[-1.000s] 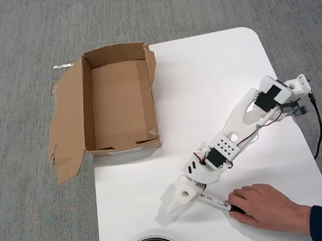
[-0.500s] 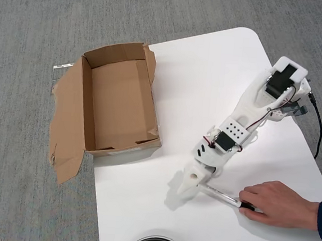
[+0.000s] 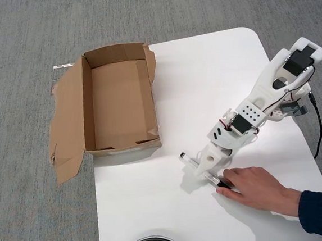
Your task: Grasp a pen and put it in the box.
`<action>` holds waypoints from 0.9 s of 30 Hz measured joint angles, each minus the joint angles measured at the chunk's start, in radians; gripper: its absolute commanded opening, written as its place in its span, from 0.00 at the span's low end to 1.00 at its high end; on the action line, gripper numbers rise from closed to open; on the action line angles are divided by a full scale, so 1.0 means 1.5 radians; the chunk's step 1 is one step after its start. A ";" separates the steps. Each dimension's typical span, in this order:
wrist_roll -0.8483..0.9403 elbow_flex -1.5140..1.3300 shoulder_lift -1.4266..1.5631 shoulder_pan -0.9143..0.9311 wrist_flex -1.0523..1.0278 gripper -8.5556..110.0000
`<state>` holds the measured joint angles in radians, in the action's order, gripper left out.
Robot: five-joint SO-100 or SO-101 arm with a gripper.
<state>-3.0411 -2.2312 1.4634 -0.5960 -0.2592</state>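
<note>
one white table (image 3: 164, 211) fills the right half of the overhead view, with grey carpet (image 3: 29, 19) all around it. the box (image 3: 84, 85), open-topped brown cardboard with a torn flap spread over the carpet at nine o'clock, overlaps the table's left edge and looks empty inside. the white arm (image 3: 265, 90) reaches from about two o'clock down toward the middle. a person's hand (image 3: 259, 188) in a dark blue sleeve comes in from four o'clock, fingertips touching the pen's black end. the gripper (image 3: 205, 165) sits right over the pen (image 3: 190, 160), which lies flat on the table at about five o'clock of the box, well apart from it. i cannot tell how wide the jaws stand or whether they grip it.
</note>
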 measured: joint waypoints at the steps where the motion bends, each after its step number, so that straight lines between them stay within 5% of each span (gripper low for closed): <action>1: 0.000 -0.016 0.013 0.000 0.000 0.30; 27: 0.001 -0.086 0.066 -0.085 0.002 0.30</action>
<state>-3.0396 -2.3600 1.5631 -0.7233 -0.2562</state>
